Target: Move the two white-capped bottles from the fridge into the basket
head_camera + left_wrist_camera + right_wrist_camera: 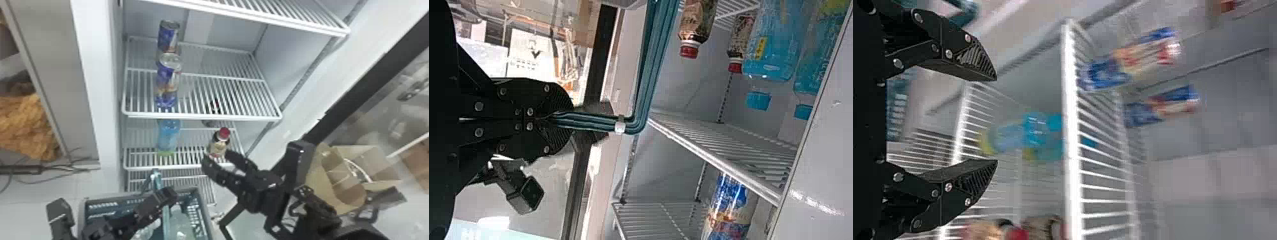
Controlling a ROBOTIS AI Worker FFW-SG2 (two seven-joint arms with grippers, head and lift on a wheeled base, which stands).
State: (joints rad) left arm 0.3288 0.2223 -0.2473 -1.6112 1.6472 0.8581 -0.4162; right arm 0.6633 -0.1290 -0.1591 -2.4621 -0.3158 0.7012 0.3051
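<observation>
Jaws parted, right gripper (217,155), slotted, teal-handled grey basket (202,207)

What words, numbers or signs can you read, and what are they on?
There are none I can read for sure.
Blue cans: print too unclear to read.
Red-capped bottles: label print too small.
Blue drink bottles: markings too small.
White sheet: dark marks, unreadable.
Pale blue surface: white marks, cut off.

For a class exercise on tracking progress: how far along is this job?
Looks done: clear bottles lie in the basket, partly hidden, so I can't confirm two. In hand: the left gripper grips the basket's handle; the right gripper is open, empty. Left: probably little beyond withdrawing the right arm.
</observation>
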